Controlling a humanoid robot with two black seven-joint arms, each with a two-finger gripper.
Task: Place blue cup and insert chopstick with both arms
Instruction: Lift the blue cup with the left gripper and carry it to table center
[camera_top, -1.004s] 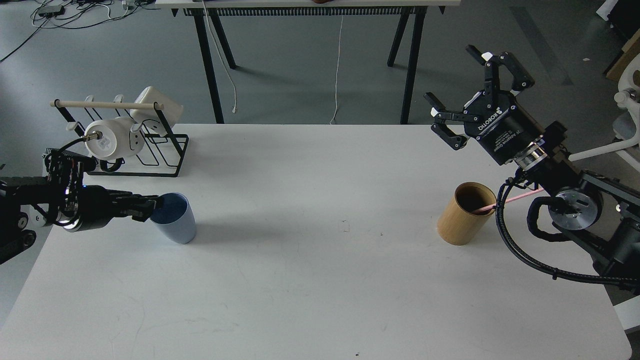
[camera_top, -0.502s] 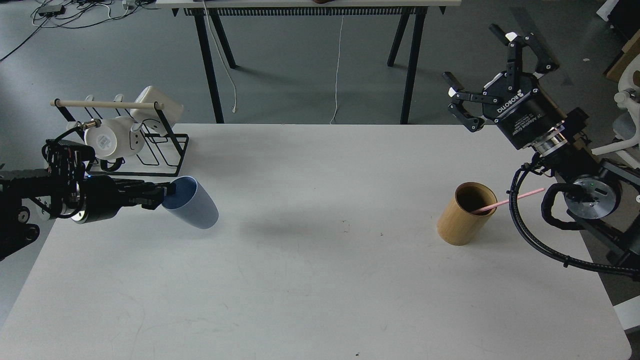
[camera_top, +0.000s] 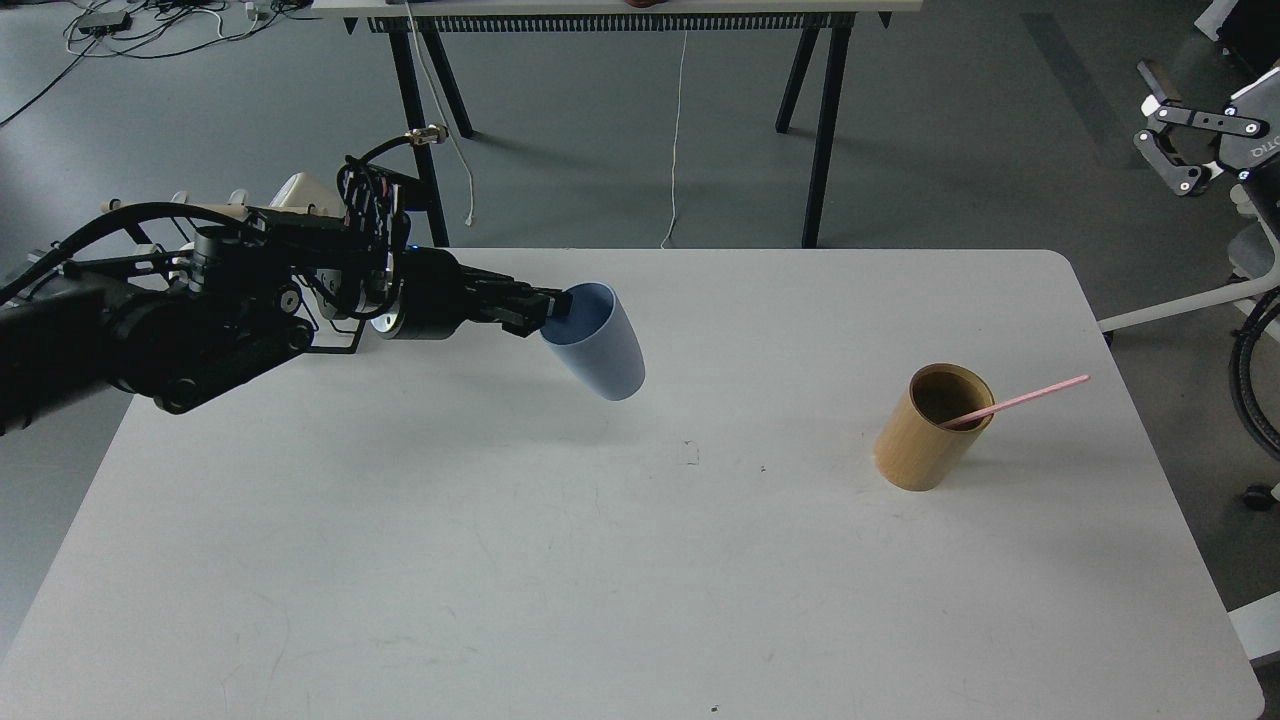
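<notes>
My left gripper (camera_top: 552, 308) is shut on the rim of the blue cup (camera_top: 603, 345) and holds it in the air, tilted, above the middle of the white table (camera_top: 600, 560). The pink chopstick (camera_top: 1020, 401) leans out of the tan wooden holder (camera_top: 925, 430) at the right of the table. My right gripper (camera_top: 1172, 140) is open and empty, far off the table at the upper right edge of the view, partly cut off.
The mug rack (camera_top: 290, 205) at the table's back left is mostly hidden behind my left arm. A black-legged table (camera_top: 620, 60) stands behind. A white chair (camera_top: 1250, 260) is off the right edge.
My left gripper has lifted the blue cup off the table and carried it right toward the middle. My right arm has drawn back up and right, away from the holder.
</notes>
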